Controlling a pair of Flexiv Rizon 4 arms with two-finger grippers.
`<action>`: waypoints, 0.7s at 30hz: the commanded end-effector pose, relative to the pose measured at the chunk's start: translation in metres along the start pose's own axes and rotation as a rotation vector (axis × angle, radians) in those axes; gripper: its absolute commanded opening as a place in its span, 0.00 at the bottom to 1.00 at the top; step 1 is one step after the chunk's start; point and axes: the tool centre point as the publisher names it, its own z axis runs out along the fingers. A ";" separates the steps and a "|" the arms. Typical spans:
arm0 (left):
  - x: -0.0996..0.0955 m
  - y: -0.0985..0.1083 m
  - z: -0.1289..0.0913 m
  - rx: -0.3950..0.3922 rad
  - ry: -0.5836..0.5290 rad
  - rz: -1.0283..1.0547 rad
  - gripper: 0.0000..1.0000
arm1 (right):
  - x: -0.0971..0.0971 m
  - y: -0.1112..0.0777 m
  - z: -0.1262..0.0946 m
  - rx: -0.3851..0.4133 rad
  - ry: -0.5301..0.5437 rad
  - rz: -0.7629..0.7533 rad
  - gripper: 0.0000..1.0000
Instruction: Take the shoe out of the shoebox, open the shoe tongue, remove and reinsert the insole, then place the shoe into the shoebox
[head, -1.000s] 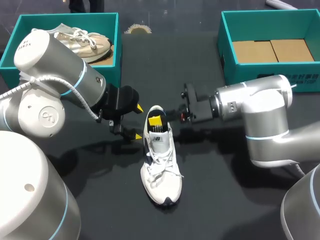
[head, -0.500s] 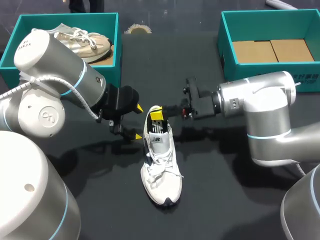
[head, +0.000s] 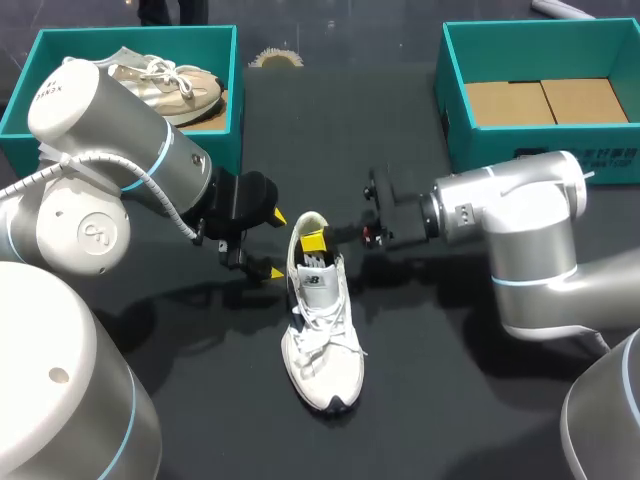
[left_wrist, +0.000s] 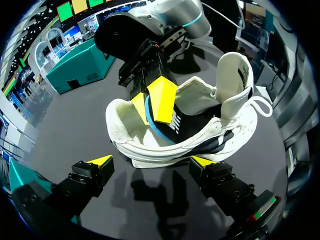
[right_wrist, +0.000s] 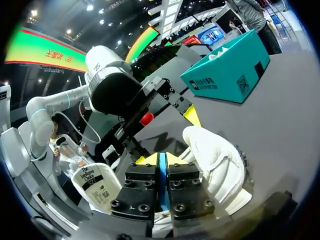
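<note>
Black table, shoe lying heel away from me, toe toward me. My right gripper is pinched tight on the insole at the heel opening. My left gripper is spread wide and empty, just beside the shoe.

Head cam: high and behind, looking down on your whole table. Each wrist cam looks out along its own gripper, close in. The shoe is just ahead of the left gripper and under the right gripper. All three views share it.

White shoe, blk tbl
</note>
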 end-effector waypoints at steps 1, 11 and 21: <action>0.001 0.000 0.000 0.001 -0.001 0.000 1.00 | 0.005 -0.010 0.004 0.008 -0.014 0.019 0.00; 0.001 0.000 0.000 0.001 -0.001 0.000 1.00 | 0.013 -0.012 0.000 0.000 -0.023 0.014 0.00; 0.001 0.000 0.000 0.001 -0.001 0.000 1.00 | 0.013 0.005 -0.003 0.017 -0.029 -0.050 0.38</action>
